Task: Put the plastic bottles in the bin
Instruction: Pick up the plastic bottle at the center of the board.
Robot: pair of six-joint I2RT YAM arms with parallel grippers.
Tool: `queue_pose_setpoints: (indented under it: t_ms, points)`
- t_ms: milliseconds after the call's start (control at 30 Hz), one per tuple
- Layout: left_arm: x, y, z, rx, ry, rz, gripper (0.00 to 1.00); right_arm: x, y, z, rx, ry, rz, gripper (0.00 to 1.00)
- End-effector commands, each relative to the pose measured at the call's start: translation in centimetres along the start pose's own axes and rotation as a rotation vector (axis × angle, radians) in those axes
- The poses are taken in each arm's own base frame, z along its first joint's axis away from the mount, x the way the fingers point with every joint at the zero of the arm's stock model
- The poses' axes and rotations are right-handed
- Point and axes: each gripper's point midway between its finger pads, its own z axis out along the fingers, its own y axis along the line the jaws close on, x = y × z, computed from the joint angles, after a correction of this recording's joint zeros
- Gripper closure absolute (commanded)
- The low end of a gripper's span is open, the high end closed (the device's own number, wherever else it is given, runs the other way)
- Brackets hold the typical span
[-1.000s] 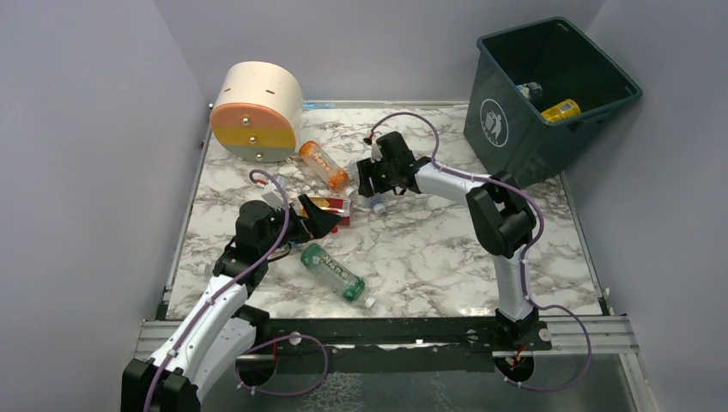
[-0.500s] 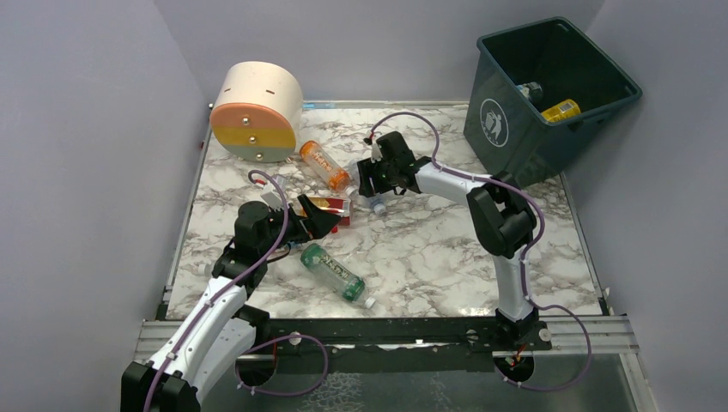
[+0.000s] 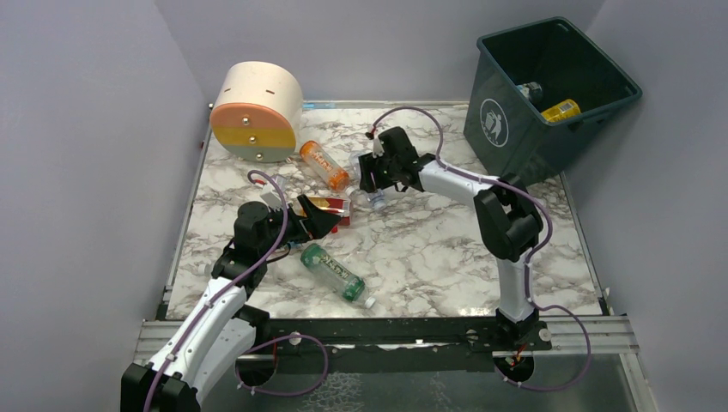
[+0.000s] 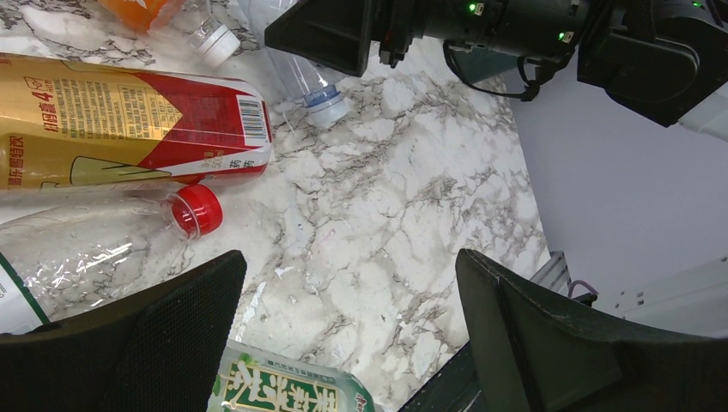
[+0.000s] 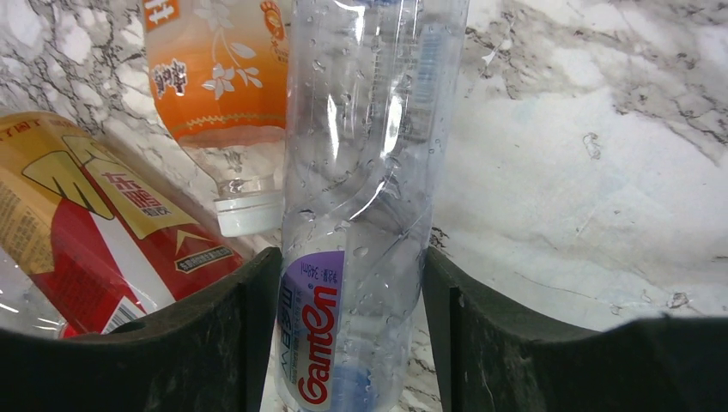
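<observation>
pinching a clear bottle (image 5: 360,172) in the right gripper (image 5: 348,257), with one finger (image 5: 223,343) pressed to each side, just above the purple label. just beside that finger, the white cap of an orange bottle (image 5: 219,77). a little further out on the same side, a red-and-gold bottle (image 5: 94,232). lying flat on the marble table (image 3: 429,249), all three.

spread wide at the left gripper (image 4: 350,257), and gripping nothing. between its fingers, only bare marble. ahead of one finger, a red-capped clear bottle (image 4: 103,240) lying against the red-and-gold one. low between the fingers, close to the wrist, the end of a green-labelled bottle (image 4: 288,390).

well apart from both grippers, off to the right of the right gripper: the bin (image 3: 494,120), with a yellow bottle (image 3: 561,110) inside. beyond the left gripper, past the orange bottle, a cream cylinder (image 3: 257,112).
</observation>
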Motion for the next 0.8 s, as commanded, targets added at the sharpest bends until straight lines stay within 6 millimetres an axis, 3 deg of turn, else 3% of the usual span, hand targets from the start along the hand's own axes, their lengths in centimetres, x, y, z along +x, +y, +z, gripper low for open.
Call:
queue_pose_setpoints:
  t_ms: [0, 400, 767]
  points:
    - [-0.7, -0.1, -0.2, -0.007, -0.031, 0.013, 0.01, -1.8, 0.3, -2.1, 0.027, -0.044, -0.012, 0.39]
    - [-1.0, -0.4, -0.3, -0.004, -0.033, 0.022, 0.01, -3.9, 0.3, -4.8, 0.063, -0.098, -0.02, 0.41]
    - [-1.1, -0.6, -0.5, -0.003, -0.033, 0.025, 0.01, -9.1, 1.5, -10.4, 0.064, -0.215, -0.041, 0.41]
